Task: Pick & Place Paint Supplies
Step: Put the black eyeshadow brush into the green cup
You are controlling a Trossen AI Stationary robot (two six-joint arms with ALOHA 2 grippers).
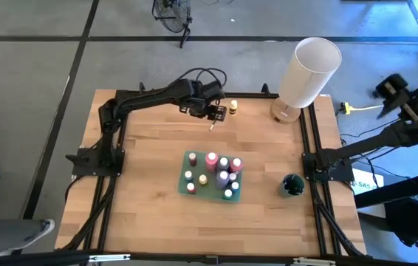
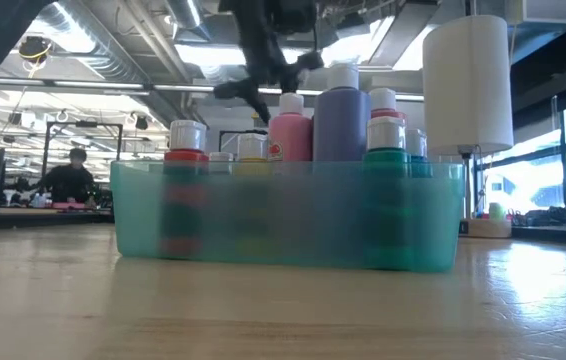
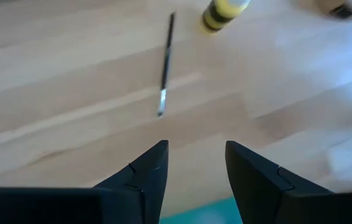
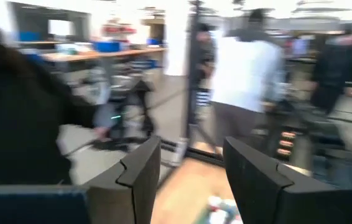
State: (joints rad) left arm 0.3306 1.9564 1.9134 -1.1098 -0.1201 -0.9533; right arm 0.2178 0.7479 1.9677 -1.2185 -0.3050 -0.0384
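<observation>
Left pincer [image 3: 194, 165] open over bare wood; brush [image 3: 165, 65] beyond

Paint bottles [image 1: 222, 176] upright in tray [image 1: 187, 158]

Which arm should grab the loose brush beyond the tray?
Left. Its claw hangs open right over the brush, beside the yellow bottle. The right arm is off beyond the table's edge.

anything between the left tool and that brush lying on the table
Nothing. In the left wrist view the left tool is open and empty, with only bare wooden table between it and the brush.
</observation>
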